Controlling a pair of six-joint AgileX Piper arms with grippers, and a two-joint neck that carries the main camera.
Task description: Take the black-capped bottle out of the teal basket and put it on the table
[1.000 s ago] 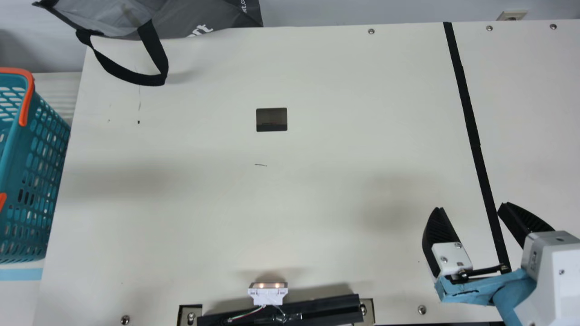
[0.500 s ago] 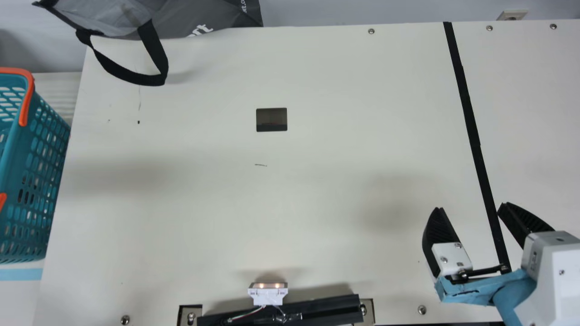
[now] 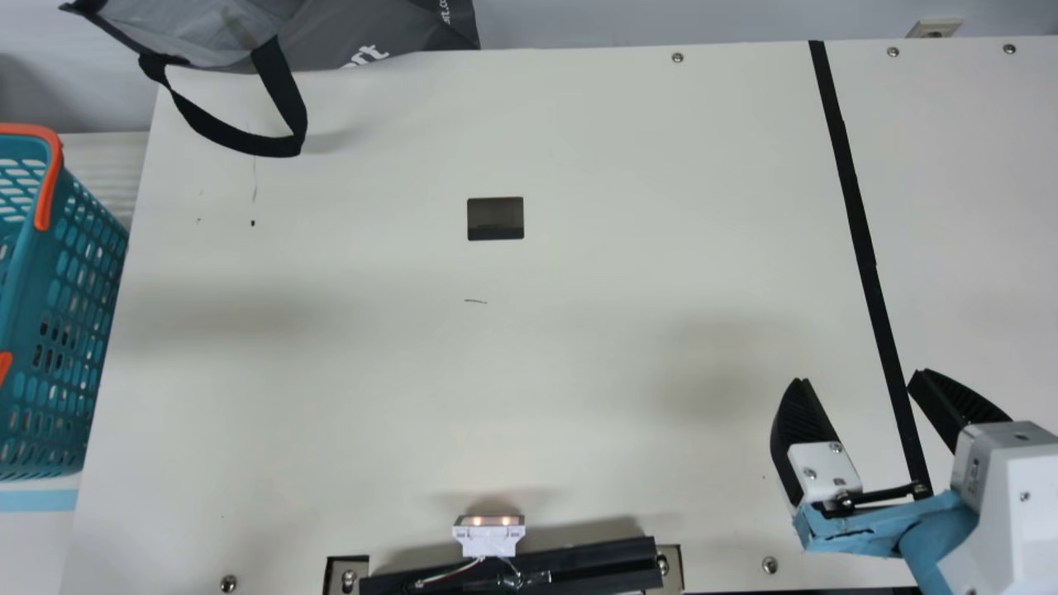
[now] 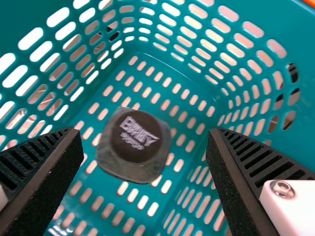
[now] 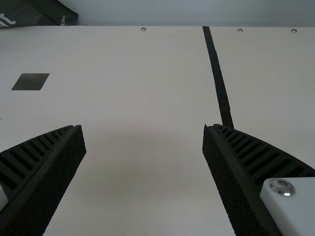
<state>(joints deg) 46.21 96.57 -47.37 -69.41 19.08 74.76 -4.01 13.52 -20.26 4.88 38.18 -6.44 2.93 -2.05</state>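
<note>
1. White print marks the black cap (image 4: 129, 152) of the black-capped bottle (image 4: 134, 164), which stands upright on the slotted floor inside the teal basket (image 3: 31, 273).
2. The left gripper (image 4: 143, 132) is spread wide over the basket's inside, holding nothing; in its wrist view the bottle appears between the fingers, with a gap on either side.
3. The right gripper (image 3: 861, 377) is also wide open and holding nothing, above the table's near right part.
4. White lettering, partly cut off, sits on the grey bag (image 3: 364, 29) at the far left; its black strap (image 3: 223, 136) loops onto the table.
5. The cream table (image 3: 579, 273) carries a long black strip (image 3: 851, 173), a dark rectangle (image 3: 496, 218), a short pen-like line (image 3: 475, 301) and faint shadows.
6. Behind it is a pale grey wall (image 3: 620, 21). The basket sits beside the table's left edge.
</note>
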